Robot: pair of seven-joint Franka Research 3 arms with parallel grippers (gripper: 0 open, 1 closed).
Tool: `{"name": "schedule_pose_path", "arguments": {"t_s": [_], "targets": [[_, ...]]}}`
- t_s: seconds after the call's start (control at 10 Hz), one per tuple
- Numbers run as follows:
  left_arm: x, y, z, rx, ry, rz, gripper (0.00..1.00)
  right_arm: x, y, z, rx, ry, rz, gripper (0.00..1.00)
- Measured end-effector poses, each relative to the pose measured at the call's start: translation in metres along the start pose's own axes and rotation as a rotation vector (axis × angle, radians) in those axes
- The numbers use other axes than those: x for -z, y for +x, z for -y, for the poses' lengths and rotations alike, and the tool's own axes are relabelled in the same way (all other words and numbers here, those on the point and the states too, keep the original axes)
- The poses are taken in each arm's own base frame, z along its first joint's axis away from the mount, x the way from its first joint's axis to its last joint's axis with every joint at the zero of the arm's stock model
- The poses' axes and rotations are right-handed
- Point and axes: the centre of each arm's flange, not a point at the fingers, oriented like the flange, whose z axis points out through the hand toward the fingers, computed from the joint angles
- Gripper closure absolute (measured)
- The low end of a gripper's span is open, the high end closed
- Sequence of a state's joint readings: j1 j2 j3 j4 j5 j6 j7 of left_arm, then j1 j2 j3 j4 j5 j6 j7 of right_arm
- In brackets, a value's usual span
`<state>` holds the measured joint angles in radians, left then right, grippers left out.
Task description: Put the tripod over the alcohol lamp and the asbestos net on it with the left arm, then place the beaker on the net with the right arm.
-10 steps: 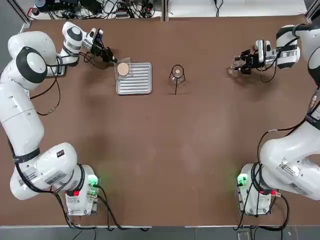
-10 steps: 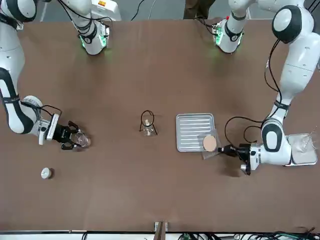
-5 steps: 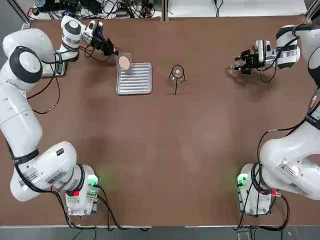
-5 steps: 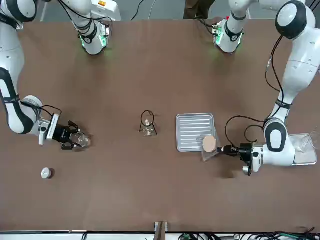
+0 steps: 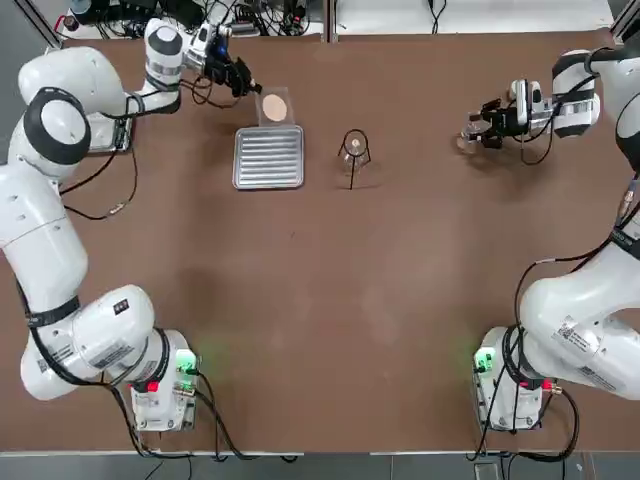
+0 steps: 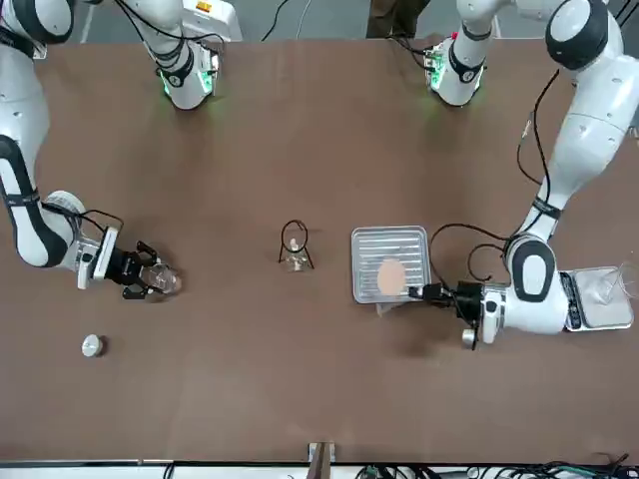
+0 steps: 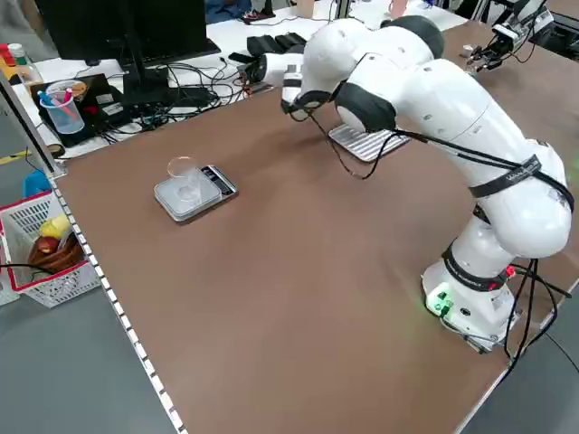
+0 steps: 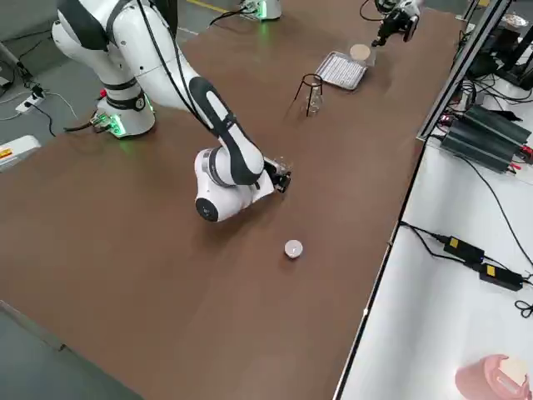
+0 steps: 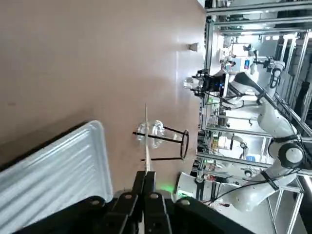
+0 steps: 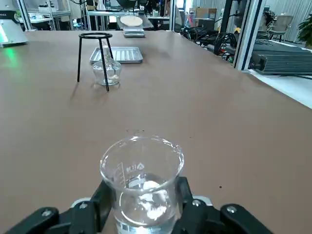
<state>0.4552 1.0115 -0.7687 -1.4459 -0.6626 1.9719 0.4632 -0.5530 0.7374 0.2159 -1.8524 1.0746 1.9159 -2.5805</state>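
The black wire tripod (image 5: 353, 147) stands over the clear alcohol lamp (image 6: 295, 259) at mid-table. My left gripper (image 5: 250, 88) is shut on one edge of the asbestos net (image 5: 274, 106), a grey mesh square with a tan disc, and holds it in the air by the far edge of the ribbed silver tray (image 5: 268, 157). In the left wrist view the net (image 9: 146, 141) shows edge-on, in line with the tripod (image 9: 168, 141). At the far right of the table, my right gripper (image 5: 472, 130) is shut on the clear beaker (image 10: 141, 180), which rests on the table.
A small white cap lies near the far edge beyond the beaker. A grey scale (image 7: 194, 192) with a clear dish (image 7: 184, 176) sits at the robot's far left. Cables and equipment lie beyond the far edge.
My left gripper has lifted the net off the tray's left corner and carried it right along the tray's far edge, toward the tripod. The right gripper and beaker have not moved.
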Motion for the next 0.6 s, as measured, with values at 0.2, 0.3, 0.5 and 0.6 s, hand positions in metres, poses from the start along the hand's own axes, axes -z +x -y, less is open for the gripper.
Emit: {"name": "schedule_pose_path", "arguments": {"t_s": [0.2, 0.3, 0.5, 0.6], "targets": [[-0.042, 0.007, -0.016, -0.057, -0.077, -0.040, 0.98, 0.000, 0.000, 0.000, 0.000, 0.000, 0.000, 0.42], [-0.063, 0.008, -0.023, -0.067, -0.093, -0.050, 0.98, 0.000, 0.000, 0.000, 0.000, 0.000, 0.000, 0.42], [-0.091, 0.007, -0.035, -0.073, -0.135, -0.046, 0.98, 0.000, 0.000, 0.000, 0.000, -0.001, 0.000, 0.42], [-0.106, 0.006, -0.041, -0.084, -0.167, -0.045, 0.98, 0.001, 0.000, 0.000, 0.000, -0.001, 0.000, 0.42]]}}
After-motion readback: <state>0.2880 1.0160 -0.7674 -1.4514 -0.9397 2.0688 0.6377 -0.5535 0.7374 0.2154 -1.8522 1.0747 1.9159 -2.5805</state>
